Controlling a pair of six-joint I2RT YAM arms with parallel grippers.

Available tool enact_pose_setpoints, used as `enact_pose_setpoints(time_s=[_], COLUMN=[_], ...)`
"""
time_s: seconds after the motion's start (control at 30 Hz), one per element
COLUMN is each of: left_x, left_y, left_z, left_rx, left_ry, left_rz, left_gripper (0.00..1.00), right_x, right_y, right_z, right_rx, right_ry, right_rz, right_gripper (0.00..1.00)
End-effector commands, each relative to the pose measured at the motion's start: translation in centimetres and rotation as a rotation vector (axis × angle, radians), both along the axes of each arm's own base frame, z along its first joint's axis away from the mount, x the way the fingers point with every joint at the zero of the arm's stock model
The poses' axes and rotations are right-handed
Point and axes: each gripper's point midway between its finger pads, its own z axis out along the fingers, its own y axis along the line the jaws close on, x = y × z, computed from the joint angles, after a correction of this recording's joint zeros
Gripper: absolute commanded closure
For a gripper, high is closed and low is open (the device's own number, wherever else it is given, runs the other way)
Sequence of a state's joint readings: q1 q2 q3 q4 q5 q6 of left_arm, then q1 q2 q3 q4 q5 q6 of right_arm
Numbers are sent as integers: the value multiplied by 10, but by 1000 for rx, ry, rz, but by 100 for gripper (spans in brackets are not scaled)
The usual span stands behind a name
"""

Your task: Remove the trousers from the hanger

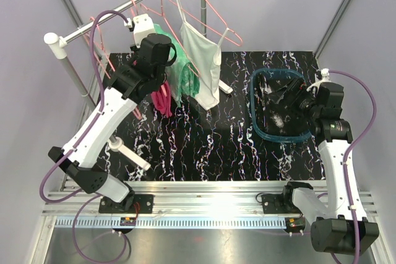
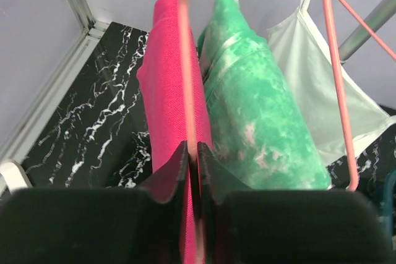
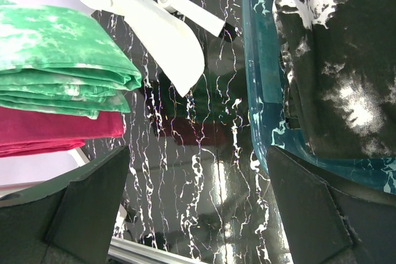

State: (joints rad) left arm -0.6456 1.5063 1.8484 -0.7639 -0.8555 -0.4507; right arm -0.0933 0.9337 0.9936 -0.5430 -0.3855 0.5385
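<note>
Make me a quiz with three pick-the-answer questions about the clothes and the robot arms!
1. Where are the black speckled trousers? A) in the teal bin B) on a hanger C) on the floor
2. How many garments hang from the rail? A) one B) three C) five
3. The right end effector is: A) shut on cloth B) open C) hidden
Answers: 1 A, they lie inside the bin; 2 B, pink trousers, green trousers, white top; 3 B, its jaws stand wide apart.

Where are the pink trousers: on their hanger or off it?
On it. The pink trousers hang folded over a pink hanger, beside the green trousers; the left tool pinches a hanger's bar in front of them.
</note>
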Motion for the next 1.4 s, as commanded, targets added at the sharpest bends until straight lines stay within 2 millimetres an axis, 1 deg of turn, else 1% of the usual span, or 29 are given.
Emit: enact_pose_setpoints(time_s=[0.0,0.03,0.1,0.23,0.27,0.33,0.37,0.43,0.47,0.7,0.83,0.9,1.03,1.13,1.17,1.27,1.3,1.37], left_x=[-2,-4,-6,-16,-22,-26,-30,-33,-35,-48,-59,-60,-59,-70,-78,-92,-100,-106], left_y=[9,10,12,18,24,25,29,28,29,25,25,19,18,18,22,18,19,18], left_z=[14,16,20,39,49,62,70,85,96,138,154,161,161,163,167,173,177,179], left_rx=[-54,-63,-94,-175,-195,-225,-231,-234,-232,-237,-252,-255,-237,-273,-294,-328,-344,-357], left_ry=[-60,-64,-81,-154,-184,-230,-252,-285,-305,-382,-416,-437,-427,-439,-451,-465,-476,-482], left_rz=[50,51,65,75,89,93,100,94,92,45,16,-31,-39,-73,-85,-142,-163,-182], left_gripper=[98,100,100,100,100,100,100,100,100,100,100,100,100,100,100,100,100,100], right_x=[1,1,1,2,2,1,1,1,1,0,-1,-1,-2,-3,-3,-9,-13,-22], right_y=[4,5,5,7,7,9,9,9,10,10,10,10,10,11,12,23,35,43], right_z=[10,10,8,9,10,11,11,12,13,16,21,22,24,27,29,47,63,83], right_rx=[-7,-6,-4,10,13,17,18,18,17,22,21,18,13,11,10,6,20,31], right_ry=[-58,-61,-54,-56,-60,-66,-65,-68,-70,-77,-88,-92,-90,-100,-107,-180,-262,-355], right_rz=[32,35,34,41,43,51,54,53,56,53,58,59,62,66,76,163,243,296], right_gripper=[0,1,0,1,1,1,0,1,0,0,1,1,1,1,1,1,0,1])
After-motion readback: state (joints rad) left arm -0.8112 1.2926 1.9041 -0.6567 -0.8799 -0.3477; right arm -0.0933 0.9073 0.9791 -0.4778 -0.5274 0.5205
